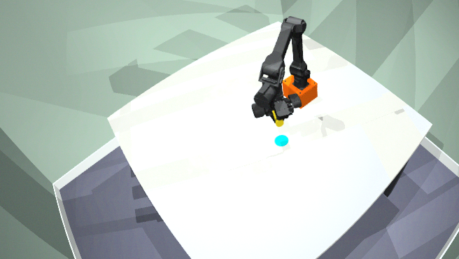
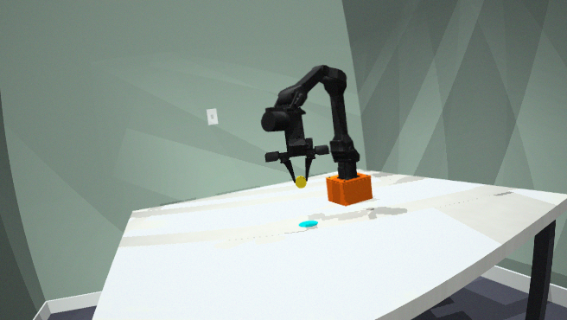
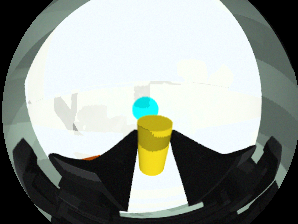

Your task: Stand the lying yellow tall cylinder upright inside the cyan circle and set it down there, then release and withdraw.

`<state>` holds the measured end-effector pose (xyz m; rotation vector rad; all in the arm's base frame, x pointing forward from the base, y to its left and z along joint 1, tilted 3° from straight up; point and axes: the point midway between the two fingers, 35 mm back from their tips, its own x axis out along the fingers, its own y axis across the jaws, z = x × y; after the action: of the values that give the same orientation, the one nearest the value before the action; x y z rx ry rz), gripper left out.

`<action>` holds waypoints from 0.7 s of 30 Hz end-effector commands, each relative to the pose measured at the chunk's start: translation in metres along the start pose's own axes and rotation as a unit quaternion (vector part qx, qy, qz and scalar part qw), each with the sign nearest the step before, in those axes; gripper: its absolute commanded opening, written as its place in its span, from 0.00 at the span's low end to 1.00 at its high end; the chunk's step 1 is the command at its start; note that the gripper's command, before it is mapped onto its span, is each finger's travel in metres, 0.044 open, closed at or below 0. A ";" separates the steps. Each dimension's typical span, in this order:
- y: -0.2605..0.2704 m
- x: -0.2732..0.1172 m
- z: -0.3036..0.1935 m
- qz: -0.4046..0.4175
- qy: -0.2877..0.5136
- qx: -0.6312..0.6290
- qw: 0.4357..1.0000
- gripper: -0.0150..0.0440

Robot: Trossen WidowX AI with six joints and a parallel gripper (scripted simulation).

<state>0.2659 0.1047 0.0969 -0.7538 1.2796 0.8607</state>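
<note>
The yellow cylinder is held in the air between the fingertips. In the exterior view its round end faces the camera, so it lies about level. My gripper is shut on it and points down above the table. The cyan circle lies flat on the table with nothing standing on it. It is in front of and below the cylinder in the exterior view, and just beyond the cylinder's far end in the wrist view. In the top view the gripper hides part of the cylinder.
The orange base block of the arm stands behind and to the right of the gripper. The white table carries faint shadows. Its near right edge drops to a dark floor. A green wall stands behind.
</note>
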 end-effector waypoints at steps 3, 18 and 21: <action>-0.002 0.007 0.002 0.004 -0.018 0.012 1.000 0.43; -0.012 0.021 0.011 0.008 -0.071 0.039 0.997 0.43; -0.014 0.023 0.012 0.009 -0.082 0.044 0.996 0.43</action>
<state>0.2852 0.1105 0.0791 -0.6107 1.1777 0.8556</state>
